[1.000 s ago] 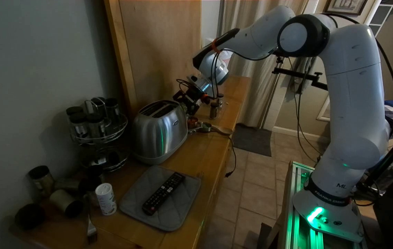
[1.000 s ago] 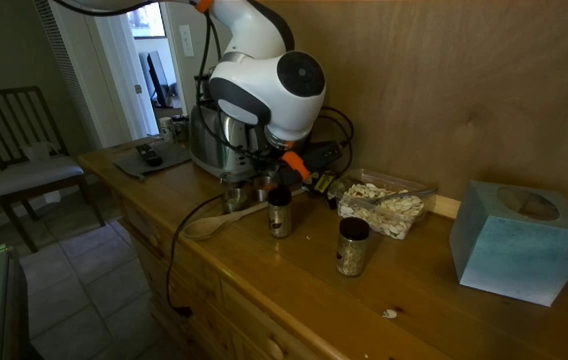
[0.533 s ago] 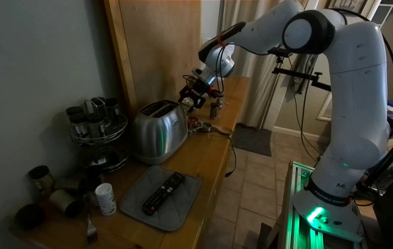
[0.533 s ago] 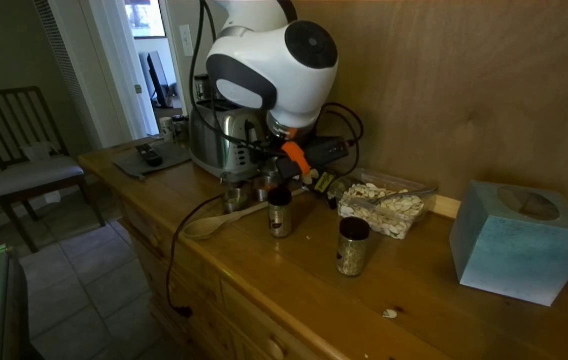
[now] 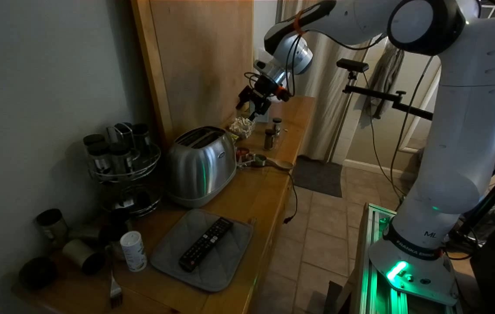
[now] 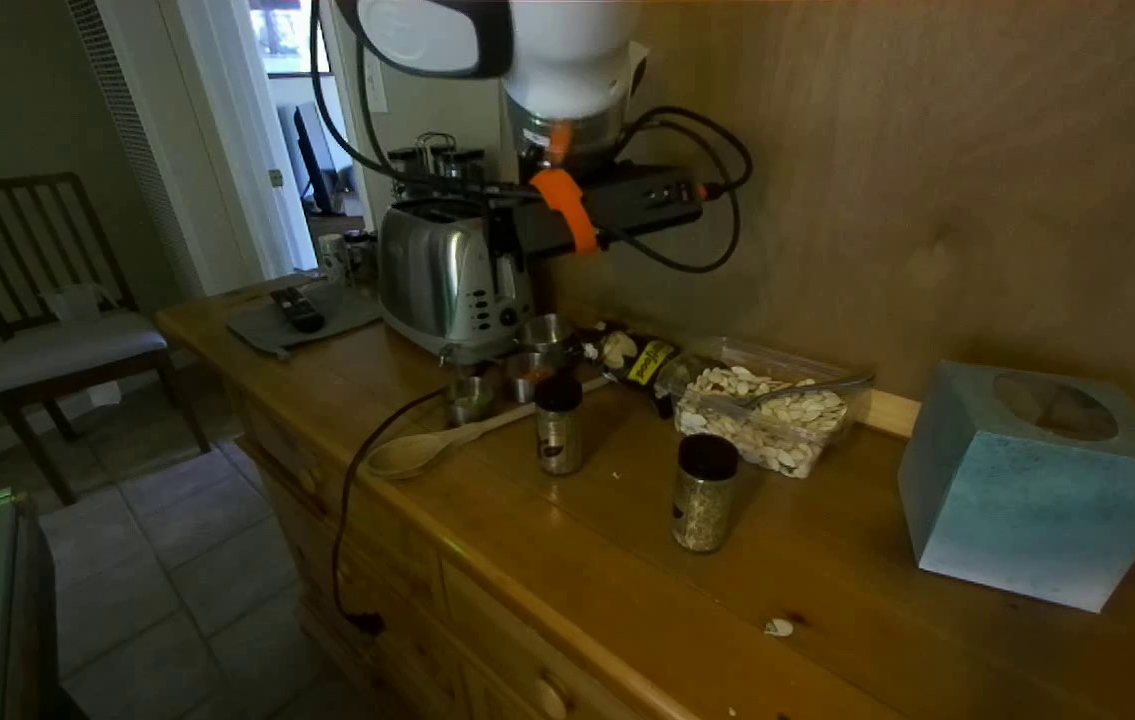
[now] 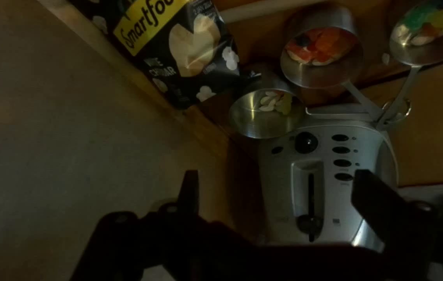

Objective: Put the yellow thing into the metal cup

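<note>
Three metal measuring cups stand beside the toaster. The cup nearest the wall (image 7: 265, 131) holds a small yellowish item (image 7: 284, 104) and pale seed-like pieces; this cup also shows in an exterior view (image 6: 549, 333). The middle cup (image 7: 319, 80) holds red-orange pieces. The third cup (image 7: 420, 58) holds green, yellow and orange pieces. My gripper (image 7: 276, 171) is open with nothing between its fingers. In an exterior view the gripper (image 5: 246, 112) hangs well above the counter, past the toaster. In the remaining exterior view its fingers are hidden behind the wrist parts.
The shiny toaster (image 5: 203, 165) stands close to the cups. A black Smartfood bag (image 6: 642, 360) lies by the wall, with a clear tub of pale pieces (image 6: 767, 420) beside it. Two spice jars (image 6: 558, 430) (image 6: 704, 500), a wooden spoon (image 6: 417, 452) and a tissue box (image 6: 1037, 500) stand or lie nearby.
My gripper has risen from low beside the toaster and moved back from it. The cup nearest the wall, earlier covered by the gripper in an exterior view, now shows there.
</note>
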Available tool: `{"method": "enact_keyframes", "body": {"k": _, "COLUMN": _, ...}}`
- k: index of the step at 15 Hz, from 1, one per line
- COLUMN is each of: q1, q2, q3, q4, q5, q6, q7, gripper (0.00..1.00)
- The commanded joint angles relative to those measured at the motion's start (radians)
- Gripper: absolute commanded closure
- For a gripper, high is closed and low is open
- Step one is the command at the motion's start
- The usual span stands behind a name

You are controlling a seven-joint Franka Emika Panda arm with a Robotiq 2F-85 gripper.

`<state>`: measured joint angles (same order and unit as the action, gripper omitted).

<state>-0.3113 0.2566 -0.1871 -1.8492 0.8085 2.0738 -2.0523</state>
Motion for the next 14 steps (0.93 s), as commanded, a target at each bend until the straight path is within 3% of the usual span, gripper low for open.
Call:
{"method": "enact_keyframes", "body": {"k": 1, "q1": 0.017, "q2": -0.175, "q3": -0.026, "q4": -0.164, "q5": -0.047, "q6": 0.115, "q7": 0.122, "gripper": 0.00}}
{"method": "enact_keyframes", "body": {"k": 4, "q1": 0.005, "q2": -0.309, "q3": -0.055, "q4": -0.290, "q5": -0.105, "q6": 0.159, "q7": 0.206, "gripper": 0.00}}
{"method": "enact_keyframes", "body": {"k": 7, "q1": -0.003, "q2": -0.439, "q3": -0.090, "q4": -0.410, "q5": -0.093, "q6": 0.147, "q7": 0.169, "gripper": 0.00}}
{"method": "enact_keyframes", "body": {"k": 8, "q1": 0.012, "q2": -0.318, "q3": -0.095, "q4": -0.287, "q5": -0.088, "q6": 0.118, "q7": 0.175, "gripper": 0.00}}
{"method": "enact_keyframes", "body": {"k": 11, "q1": 0.016, "q2": -0.410, "q3": -0.117, "q4": -0.372, "q5": -0.090, "q6": 0.121, "q7": 0.175, "gripper": 0.00}}
{"method": "enact_keyframes", "body": {"k": 14, "q1": 0.019, "q2": -0.423, "q3": -0.117, "q4": -0.388, "q5": -0.091, "q6": 0.123, "q7": 0.175, "gripper": 0.00}}
